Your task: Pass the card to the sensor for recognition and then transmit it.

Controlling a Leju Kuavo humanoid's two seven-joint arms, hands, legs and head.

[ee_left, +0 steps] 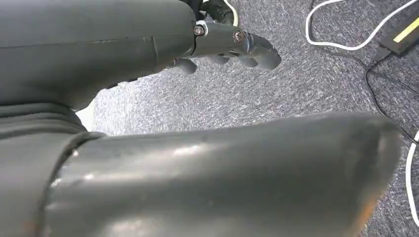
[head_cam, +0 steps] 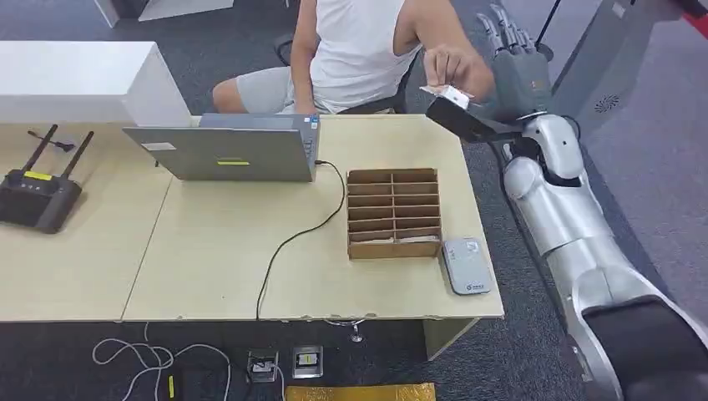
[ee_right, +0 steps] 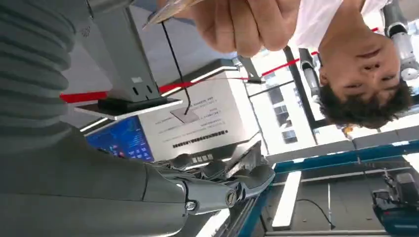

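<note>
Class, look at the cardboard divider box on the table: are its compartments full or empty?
Empty: the cardboard divider box shows bare slots in the head view.

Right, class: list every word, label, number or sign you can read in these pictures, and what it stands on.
No text is legible.
White sign: printed lines, too blurred.
Card reader: small logo, too small.
Laptop: yellow sticker and white label, unreadable.
Router: yellow label, unreadable.
Blue screen: blurred.
</note>
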